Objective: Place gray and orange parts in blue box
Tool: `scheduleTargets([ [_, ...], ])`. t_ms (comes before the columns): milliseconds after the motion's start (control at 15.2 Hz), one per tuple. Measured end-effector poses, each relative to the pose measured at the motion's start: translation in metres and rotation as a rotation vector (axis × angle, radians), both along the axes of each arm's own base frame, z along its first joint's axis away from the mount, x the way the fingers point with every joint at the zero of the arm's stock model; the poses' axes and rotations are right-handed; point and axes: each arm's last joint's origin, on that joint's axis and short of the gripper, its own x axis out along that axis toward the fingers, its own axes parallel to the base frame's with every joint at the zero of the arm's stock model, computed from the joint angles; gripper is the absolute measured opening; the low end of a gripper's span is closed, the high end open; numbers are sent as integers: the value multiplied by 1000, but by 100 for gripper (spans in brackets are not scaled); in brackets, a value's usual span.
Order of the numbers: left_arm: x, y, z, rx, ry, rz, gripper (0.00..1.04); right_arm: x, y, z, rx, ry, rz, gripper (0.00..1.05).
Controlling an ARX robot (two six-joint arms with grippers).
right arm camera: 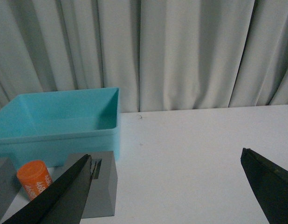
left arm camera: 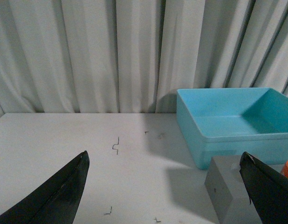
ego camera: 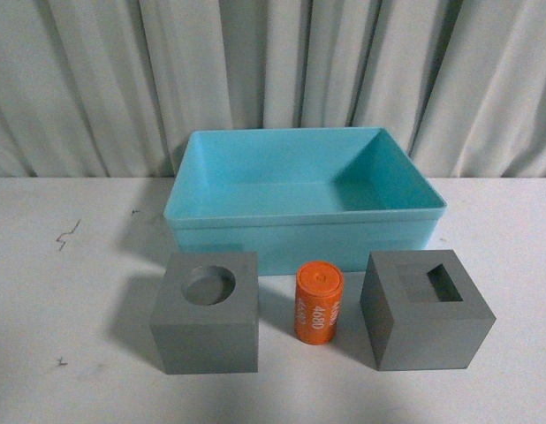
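1. The left end effector [left arm camera: 163, 163] is spread wide open and holds nothing. Its two dark fingers frame bare tabletop [ego camera: 70, 291]. It does not show in the front view.
2. The gray cube with the round hole [ego camera: 207, 309] sits leftmost of the three parts, ahead of the left end effector and off toward the robot's right. The left arm looks the nearer one for it.
3. The orange cylinder [ego camera: 318, 303] stands upright between the cubes, so its long axis is vertical. It is near both cubes but touches neither. With a cube on each side, open fingers would have little room to come in from the side, so a reach from above seems safer.
4. The gray cube with the square hole [ego camera: 426, 309] is rightmost and turned slightly askew. It lies ahead of the right end effector and off toward the robot's left, so the right arm is likely nearer.
5. The right end effector [right arm camera: 166, 158] is also wide open and empty.
6. The blue box [ego camera: 299, 216] stands just behind all three parts, and its inside looks empty. Every part still rests on the tabletop. Its near wall is the one barrier: each part must be lifted over the rim.
7. Pale curtains [ego camera: 273, 71] close off the back.
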Motion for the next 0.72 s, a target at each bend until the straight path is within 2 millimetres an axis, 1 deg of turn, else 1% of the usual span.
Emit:
scheduleTargets([
  [724, 0, 0, 0, 0, 0, 0, 98, 0, 0, 0, 0, 0, 0, 98],
])
